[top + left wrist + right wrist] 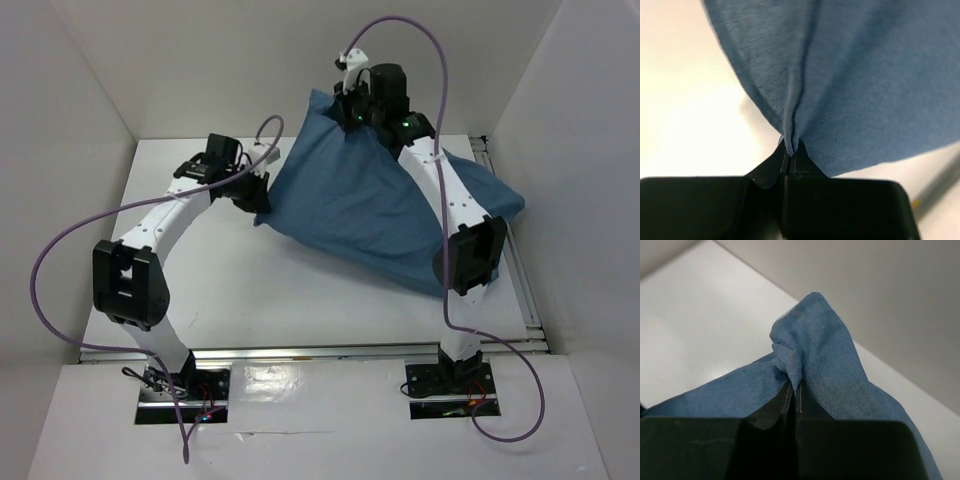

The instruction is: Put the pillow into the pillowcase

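Pinched tight in the left gripper (790,152) is the left corner of the pillowcase (360,210), which hangs limp across the far right of the white table (290,290). At the far side, the right gripper (795,385) is clamped on another corner, holding it raised.

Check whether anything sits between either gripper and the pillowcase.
Nothing visible does. The left gripper is shut on the pillowcase at its left corner, and the right gripper is shut on its raised far corner. Fabric sits directly between both pairs of fingers.
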Controlling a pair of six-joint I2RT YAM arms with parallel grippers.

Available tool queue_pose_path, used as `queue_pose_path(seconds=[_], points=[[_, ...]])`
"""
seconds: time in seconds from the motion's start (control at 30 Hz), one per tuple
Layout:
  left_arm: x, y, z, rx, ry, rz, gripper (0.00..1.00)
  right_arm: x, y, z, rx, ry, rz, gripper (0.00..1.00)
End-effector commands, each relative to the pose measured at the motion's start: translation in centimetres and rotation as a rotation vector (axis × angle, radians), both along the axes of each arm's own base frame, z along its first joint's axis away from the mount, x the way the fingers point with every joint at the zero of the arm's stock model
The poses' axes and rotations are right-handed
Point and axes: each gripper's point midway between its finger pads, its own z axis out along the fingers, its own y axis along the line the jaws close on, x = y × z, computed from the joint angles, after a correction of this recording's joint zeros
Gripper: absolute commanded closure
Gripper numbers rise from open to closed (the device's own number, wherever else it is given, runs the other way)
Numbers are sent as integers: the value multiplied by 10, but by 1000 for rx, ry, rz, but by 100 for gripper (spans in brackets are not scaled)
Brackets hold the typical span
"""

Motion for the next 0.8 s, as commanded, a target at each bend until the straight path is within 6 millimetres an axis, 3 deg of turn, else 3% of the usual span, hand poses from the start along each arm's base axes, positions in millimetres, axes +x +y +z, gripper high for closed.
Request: queue_pose_path(seconds=[0.0,0.1,0.23,0.27,0.33,0.4,0.43,0.5,0.53,0.6,0.7,0.77], points=[[28,38,50,94,-166,146,100,-24,-4,123,208,-229,51,100],[43,61,82,98,-240,248,100,-36,-22,171,279,-319,29,100],[64,88,156,102,-426,382,100,-47,-46,206,337,-379,-3,97],[66,91,169,103,-456,396,100,-48,-46,208,350,-381,-2,97],[70,102,213,96,-568,453,100,-55,-62,229,384,-413,-25,97],[72,109,243,104,-647,477,100,-66,-70,249,408,-457,-29,96],[74,109,267,91,-704,479,100,-71,-71,256,426,-466,-26,96],[75,111,288,93,-741,486,100,-82,-80,275,454,-514,-34,94],[75,111,307,81,-774,490,100,-80,-85,278,469,-519,-53,92],[71,112,325,66,-812,495,100,-92,-95,298,502,-564,-62,95],[61,106,350,49,-884,479,100,-119,-105,328,556,-641,-72,100],[56,107,358,85,-933,480,100,-124,-113,332,563,-665,-91,100]])
